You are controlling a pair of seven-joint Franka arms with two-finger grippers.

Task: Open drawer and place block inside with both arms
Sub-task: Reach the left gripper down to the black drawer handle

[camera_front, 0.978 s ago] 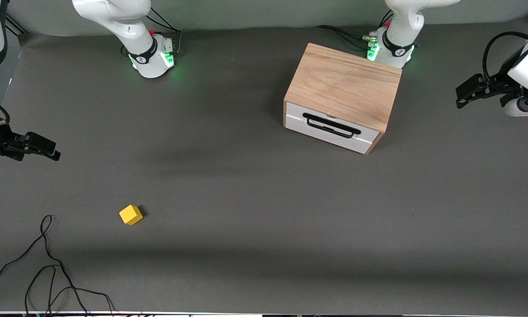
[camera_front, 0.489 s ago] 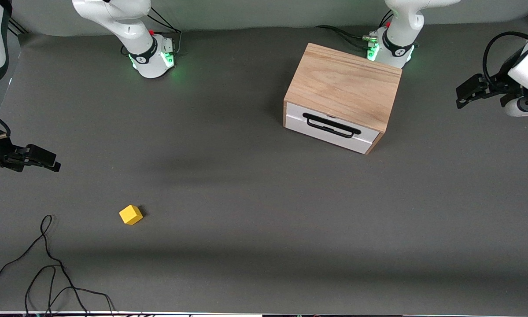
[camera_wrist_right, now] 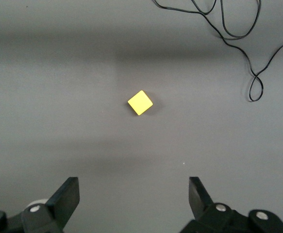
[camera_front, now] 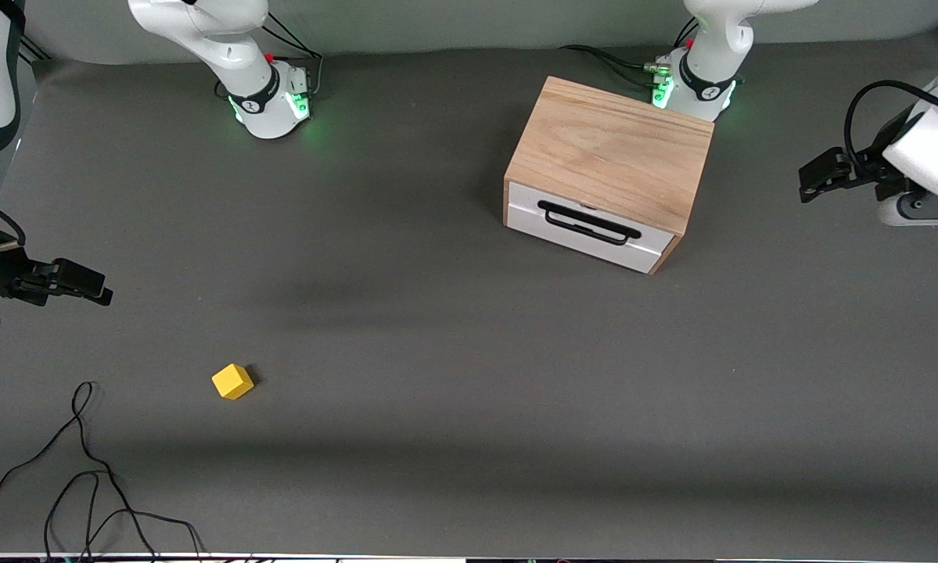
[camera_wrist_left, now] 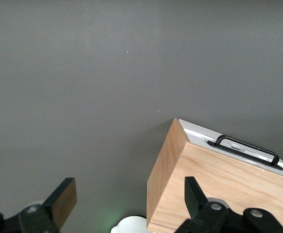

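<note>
Task judged barely begun: nothing gripped, nothing opened, every step left.

Right gripper (camera_front: 85, 283) was seen in the air at the right arm's end of the table, over bare mat, fingers spread wide and empty; in the right wrist view the two fingertips (camera_wrist_right: 66, 194) were well apart with only mat between them. The block (camera_front: 232, 381) was found lying loose on the table, nearer the front camera than that gripper and well apart from it, untouched.

A loose black cable (camera_front: 85, 469) was noted coiled on the mat near the block, nearer the camera still; not in the direct path, though a snag is judged possible on a low approach.

The drawer (camera_front: 586, 228) was seen fully shut in its oak box (camera_front: 609, 152), handle (camera_front: 590, 223) facing the camera, with clear mat in front of it.

Left gripper (camera_front: 817, 173) was hanging beside the box toward the left arm's end, fingers parted and empty, short of the handle. Between block and drawer, nothing was seen in the way.
</note>
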